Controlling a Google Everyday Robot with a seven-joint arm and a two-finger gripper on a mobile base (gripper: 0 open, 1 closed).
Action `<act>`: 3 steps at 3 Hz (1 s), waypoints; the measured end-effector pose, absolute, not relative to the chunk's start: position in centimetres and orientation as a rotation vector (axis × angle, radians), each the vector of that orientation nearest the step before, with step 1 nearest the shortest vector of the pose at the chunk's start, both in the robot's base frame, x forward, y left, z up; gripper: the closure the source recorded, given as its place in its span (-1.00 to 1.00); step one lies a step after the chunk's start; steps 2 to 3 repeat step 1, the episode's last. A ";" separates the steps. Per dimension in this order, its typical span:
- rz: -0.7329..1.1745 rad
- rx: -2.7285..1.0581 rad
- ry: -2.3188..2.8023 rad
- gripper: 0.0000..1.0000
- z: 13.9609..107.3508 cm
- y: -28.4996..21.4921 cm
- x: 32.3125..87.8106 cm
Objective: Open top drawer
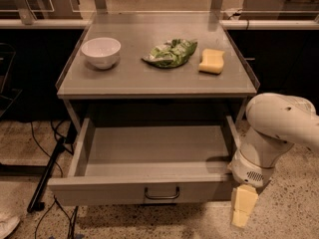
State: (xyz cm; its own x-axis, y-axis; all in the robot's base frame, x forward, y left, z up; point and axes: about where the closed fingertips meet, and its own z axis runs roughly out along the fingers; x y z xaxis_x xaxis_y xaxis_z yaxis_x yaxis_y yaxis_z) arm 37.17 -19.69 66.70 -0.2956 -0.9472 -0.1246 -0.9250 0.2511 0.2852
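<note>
We see the wide grey metal top drawer [149, 156] pulled far out of its cabinet, so its shallow tray lies open from above. Its flat front panel sits level along the lower part of the view, with a small dark wire handle [162, 193] at its centre. The pale yellow gripper [244, 209] hangs pointing downward just beside the panel's right-hand end in the view, apart from the handle.

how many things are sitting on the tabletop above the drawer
3: a white bowl at the left, a green bag in the middle, a yellow sponge at the right. The end effector hangs low beside the right front corner of the open top drawer.
</note>
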 end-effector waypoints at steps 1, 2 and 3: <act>-0.471 1.819 -2.427 -1.00 66.7 -19.7 37.2; -0.471 1.819 -2.427 -1.00 66.7 -19.7 37.2; -0.471 1.819 -2.427 -1.00 66.7 -19.7 37.2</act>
